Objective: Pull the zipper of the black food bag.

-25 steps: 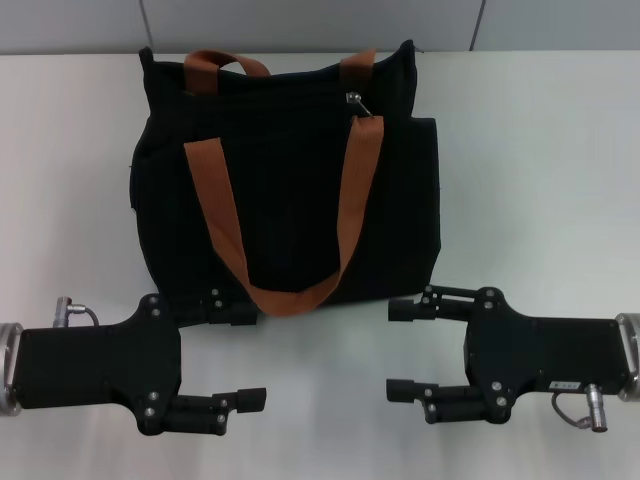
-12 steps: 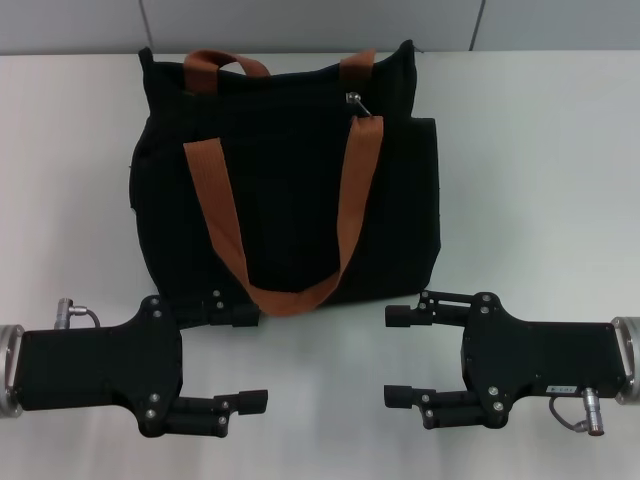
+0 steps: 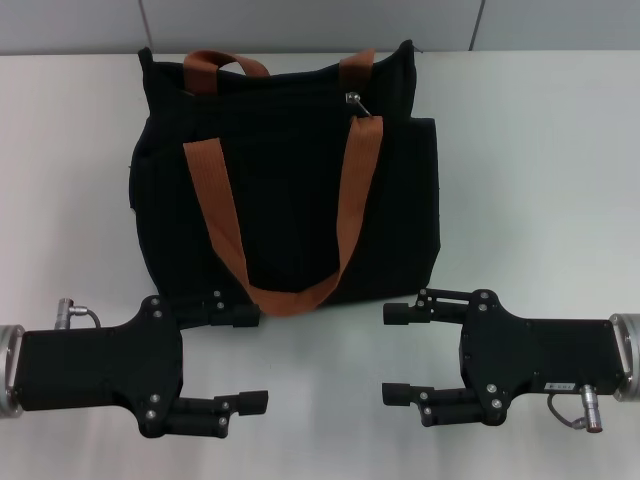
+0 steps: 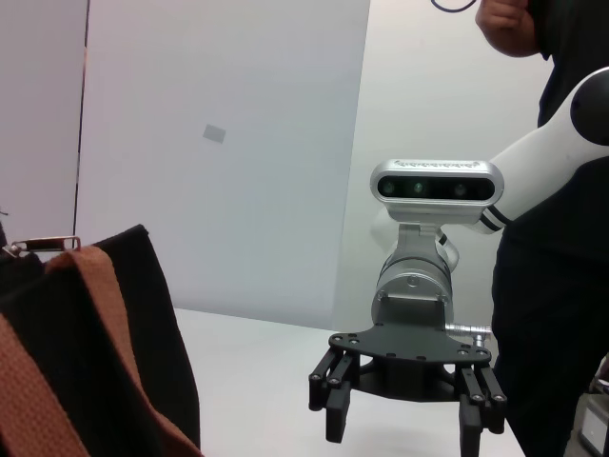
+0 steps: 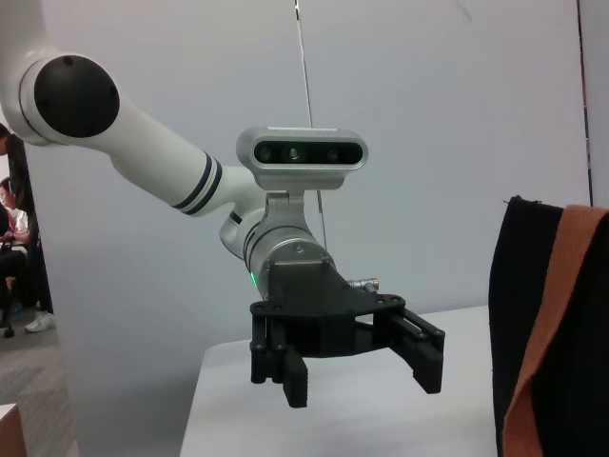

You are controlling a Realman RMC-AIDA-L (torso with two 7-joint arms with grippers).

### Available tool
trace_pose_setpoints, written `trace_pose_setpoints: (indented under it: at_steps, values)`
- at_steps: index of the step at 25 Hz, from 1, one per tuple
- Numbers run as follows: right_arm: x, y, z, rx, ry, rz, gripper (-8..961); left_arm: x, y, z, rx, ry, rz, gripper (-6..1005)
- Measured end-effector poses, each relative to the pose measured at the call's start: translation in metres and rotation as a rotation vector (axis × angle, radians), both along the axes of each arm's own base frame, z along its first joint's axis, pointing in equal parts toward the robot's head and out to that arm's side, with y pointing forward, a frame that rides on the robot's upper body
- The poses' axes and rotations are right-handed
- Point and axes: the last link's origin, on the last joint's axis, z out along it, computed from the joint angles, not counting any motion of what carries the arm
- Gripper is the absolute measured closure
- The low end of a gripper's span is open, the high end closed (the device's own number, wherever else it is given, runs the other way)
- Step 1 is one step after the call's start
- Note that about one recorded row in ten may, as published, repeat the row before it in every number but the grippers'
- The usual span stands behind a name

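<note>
The left gripper [image 3: 250, 358] hovers low over the white counter [image 3: 530, 170], jaws spread wide and empty, its farther finger at the near edge of the black food bag [image 3: 285, 180]. The right gripper [image 3: 398, 353] faces it from just beside the bag's near right corner, jaws equally wide, holding nothing. The soft, boxy fabric bag lies centred, orange-brown webbing straps [image 3: 345, 215] looped across it. The zipper [image 3: 356, 102], a small silver metal tab, sits near the far right of the bag's top.

White worktop and pale wall

You see a plain white worktop [image 3: 520, 170] meeting a grey panelled wall [image 3: 300, 25]; a dark-clothed person [image 4: 557, 286] stands beyond, another person [image 5: 14, 248] further off.
</note>
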Motion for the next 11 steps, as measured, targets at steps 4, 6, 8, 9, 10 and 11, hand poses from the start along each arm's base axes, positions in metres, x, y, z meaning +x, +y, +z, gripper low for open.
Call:
trace_pose_setpoints:
  at_steps: [4,6,8,9,10,11]
  values:
    - [-0.0003,0.0003,0.0002,0.002,0.002,0.0,194,-0.0005,-0.0007,-0.0001,0.001,0.0,0.0,183]
    - [-0.0004,0.0004,0.0002,0.002,0.002,0.0,194,-0.0006,-0.0008,-0.0001,0.001,-0.001,0.0,183]
    - [-0.0004,0.0006,0.0003,0.003,0.003,0.0,194,-0.0006,-0.0008,-0.0002,0.001,0.0,0.0,183]
    - [-0.0004,0.0006,0.0003,0.003,0.003,0.0,195,-0.0005,-0.0008,-0.0001,0.001,0.0,0.0,183]
    - [-0.0004,0.0007,0.0004,0.004,0.003,-0.001,195,-0.0005,-0.0007,-0.0001,0.001,-0.001,-0.001,183]
    - [-0.0005,0.0007,0.0004,0.004,0.003,-0.001,195,-0.0004,-0.0007,-0.0001,0.001,-0.001,-0.001,183]
